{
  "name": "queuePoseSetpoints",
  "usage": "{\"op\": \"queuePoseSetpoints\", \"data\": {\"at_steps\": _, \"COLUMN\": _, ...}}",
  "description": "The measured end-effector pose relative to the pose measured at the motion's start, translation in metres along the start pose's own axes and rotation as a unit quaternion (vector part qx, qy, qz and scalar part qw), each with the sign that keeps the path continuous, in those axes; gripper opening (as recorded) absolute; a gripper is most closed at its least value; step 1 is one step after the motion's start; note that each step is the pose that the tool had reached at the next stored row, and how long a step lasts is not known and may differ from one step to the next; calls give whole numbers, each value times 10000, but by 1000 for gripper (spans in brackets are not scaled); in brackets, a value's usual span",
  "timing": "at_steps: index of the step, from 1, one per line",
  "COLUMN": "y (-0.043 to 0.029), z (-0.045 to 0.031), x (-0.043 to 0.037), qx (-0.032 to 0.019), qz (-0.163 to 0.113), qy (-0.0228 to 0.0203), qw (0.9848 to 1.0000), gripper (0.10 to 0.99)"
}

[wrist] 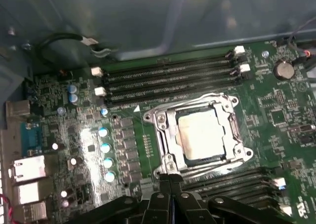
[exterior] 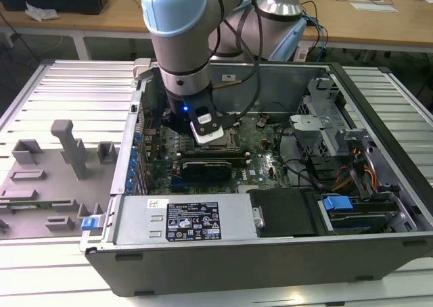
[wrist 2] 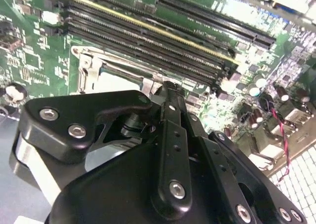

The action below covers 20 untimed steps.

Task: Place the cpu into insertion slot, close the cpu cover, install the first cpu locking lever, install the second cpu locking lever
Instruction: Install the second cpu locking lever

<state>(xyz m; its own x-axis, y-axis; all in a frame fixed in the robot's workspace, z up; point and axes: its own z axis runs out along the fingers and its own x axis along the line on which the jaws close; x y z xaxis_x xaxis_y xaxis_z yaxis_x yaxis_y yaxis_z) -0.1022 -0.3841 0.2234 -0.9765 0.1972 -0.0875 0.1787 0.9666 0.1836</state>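
The gripper (wrist: 169, 180), fingers pressed together, is held at the cpu cover (wrist: 232, 130); a lever could be slipped off.

Bent down from twelve o'clock in the exterior view — pale blue and silver jointed arm (exterior: 177, 30), wrist pointing straight down. Black two-fingered gripper (wrist: 169, 180) hung low, fingers (wrist: 163, 184) pressed together — no gap between the tips in the first wrist view.
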Motion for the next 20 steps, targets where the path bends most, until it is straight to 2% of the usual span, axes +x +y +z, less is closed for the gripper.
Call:
{"op": "queuePoseSetpoints", "data": {"at_steps": 3, "y": 13, "z": 9, "x": -71, "qx": 18, "qz": 16, "qy": 9, "qw": 10000, "gripper": 106}}
{"op": "queuePoseSetpoints", "data": {"at_steps": 7, "y": 46, "z": 31, "x": -249, "qx": 21, "qz": 22, "qy": 23, "qw": 10000, "gripper": 106}}
{"op": "queuePoseSetpoints", "data": {"at_steps": 10, "y": 85, "z": 48, "x": -353, "qx": 24, "qz": 24, "qy": 36, "qw": 10000, "gripper": 106}}
{"op": "queuePoseSetpoints", "data": {"at_steps": 15, "y": 240, "z": 77, "x": -357, "qx": 25, "qz": 23, "qy": 37, "qw": 10000, "gripper": 106}}
{"op": "queuePoseSetpoints", "data": {"at_steps": 17, "y": 325, "z": 92, "x": -342, "qx": 24, "qz": 19, "qy": 37, "qw": 10000, "gripper": 106}}
{"op": "queuePoseSetpoints", "data": {"at_steps": 20, "y": 383, "z": 99, "x": -331, "qx": 23, "qz": 15, "qy": 38, "qw": 10000, "gripper": 106}}
